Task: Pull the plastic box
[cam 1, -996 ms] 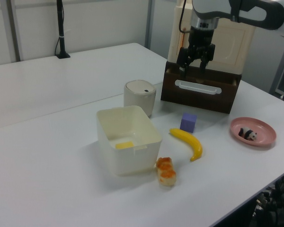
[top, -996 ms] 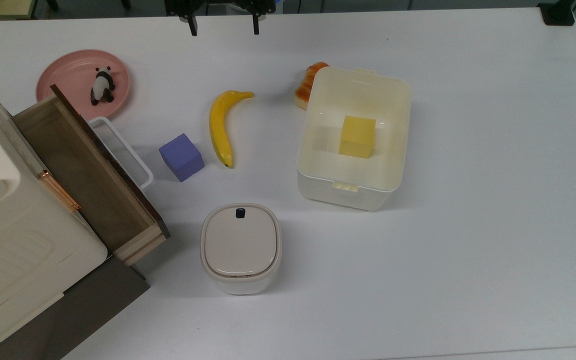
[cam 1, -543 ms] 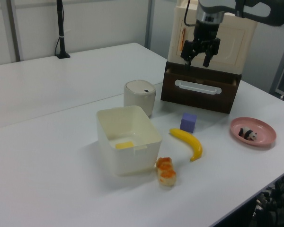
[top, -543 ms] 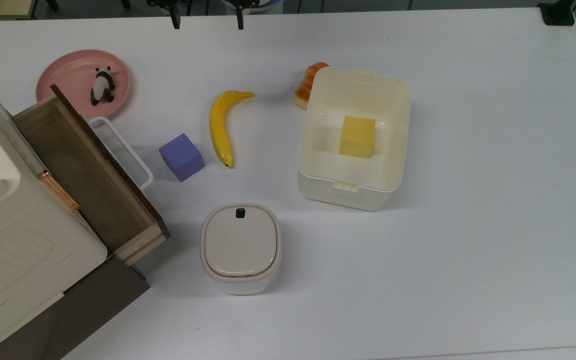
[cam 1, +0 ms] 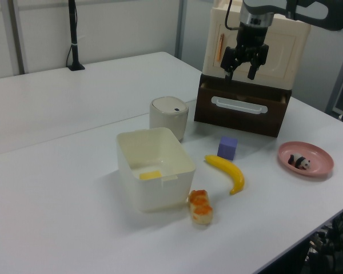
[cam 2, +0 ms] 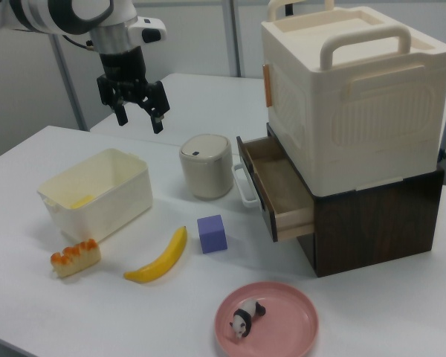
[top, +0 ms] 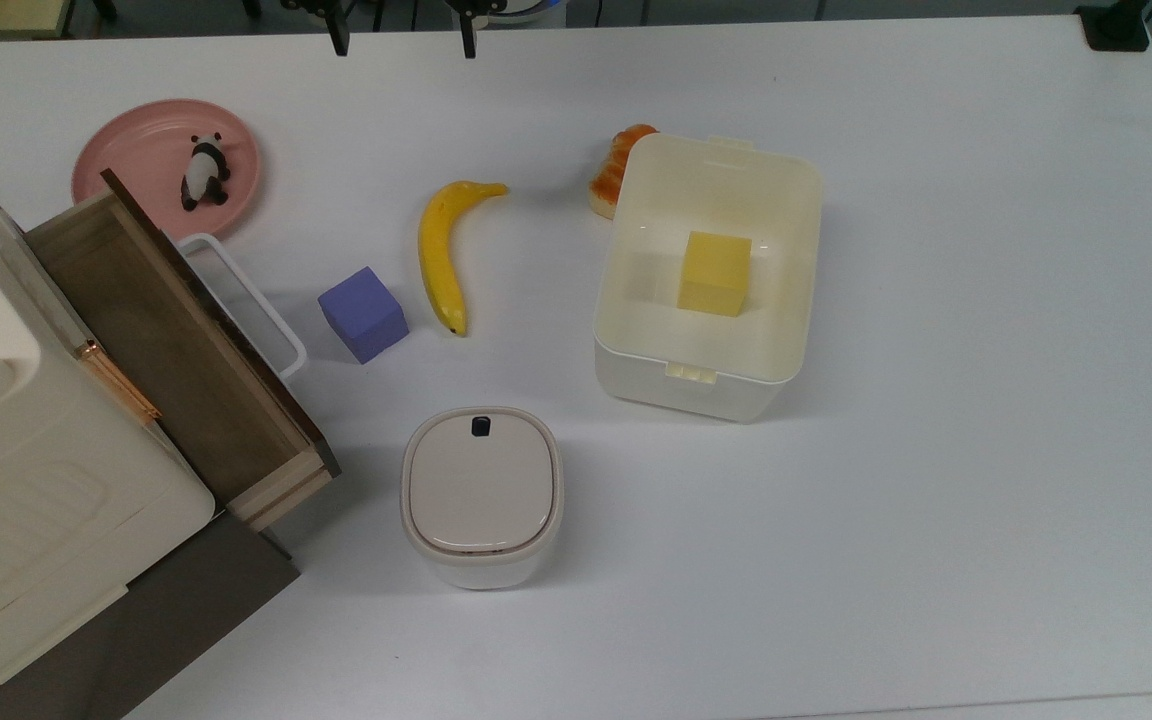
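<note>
The plastic box (top: 698, 392) is a lidless cream-white tub standing on the white table, right of centre in the top view, with a yellow block (top: 714, 272) lying inside it. It also appears in the left view (cam 1: 160, 195) and the right view (cam 2: 97, 207). My gripper (top: 402, 44) hangs open and empty, high above the table at the top view's upper edge, well to the left of the box. In the left view the gripper (cam 1: 240, 71) is in front of the cream cabinet. In the right view the gripper (cam 2: 140, 121) hovers above and behind the box.
A banana (top: 439, 252), a purple cube (top: 363, 314) and a bread piece (top: 612, 170) lie left of the box. A lidded beige bin (top: 481, 494) stands nearer the front. An open wooden drawer (top: 171, 345), a cream cabinet (cam 2: 353, 97) and a pink plate (top: 136, 150) with a panda figure occupy the top view's left.
The open gripper has shifted toward the top view's left and upper edge, and rightward and slightly upward in the left view. Nothing on the table has moved.
</note>
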### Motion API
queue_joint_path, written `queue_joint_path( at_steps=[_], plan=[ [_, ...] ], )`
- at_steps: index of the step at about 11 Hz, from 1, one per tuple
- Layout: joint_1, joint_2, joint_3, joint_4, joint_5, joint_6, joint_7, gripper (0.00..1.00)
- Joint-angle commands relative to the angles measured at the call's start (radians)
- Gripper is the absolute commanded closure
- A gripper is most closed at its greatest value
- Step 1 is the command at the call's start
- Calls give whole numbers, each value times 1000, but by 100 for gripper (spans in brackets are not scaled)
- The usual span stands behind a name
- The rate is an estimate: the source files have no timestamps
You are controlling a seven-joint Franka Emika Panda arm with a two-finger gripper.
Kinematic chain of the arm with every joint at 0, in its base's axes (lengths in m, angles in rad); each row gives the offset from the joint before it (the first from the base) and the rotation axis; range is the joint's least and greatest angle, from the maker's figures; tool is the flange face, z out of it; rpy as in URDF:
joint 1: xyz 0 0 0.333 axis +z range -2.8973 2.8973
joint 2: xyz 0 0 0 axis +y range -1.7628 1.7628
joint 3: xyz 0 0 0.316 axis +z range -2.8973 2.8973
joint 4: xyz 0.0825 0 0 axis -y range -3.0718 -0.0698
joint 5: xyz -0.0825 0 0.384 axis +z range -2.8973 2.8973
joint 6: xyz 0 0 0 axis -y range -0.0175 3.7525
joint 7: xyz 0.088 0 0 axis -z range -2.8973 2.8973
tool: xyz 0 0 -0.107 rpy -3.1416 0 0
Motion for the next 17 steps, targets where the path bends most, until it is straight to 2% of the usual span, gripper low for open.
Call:
queue_joint_path(
  at_steps=[1,10,13,14,15,17],
  plan=[
    [0,13,0,6,23,17,-5,0],
    [14,13,15,0,21,17,-2,0],
    [40,13,20,-2,24,20,-8,0],
    [64,14,20,-2,23,63,-14,0],
    [71,16,24,-14,20,118,-31,0],
    [72,33,47,-17,16,168,-185,0]
  ],
)
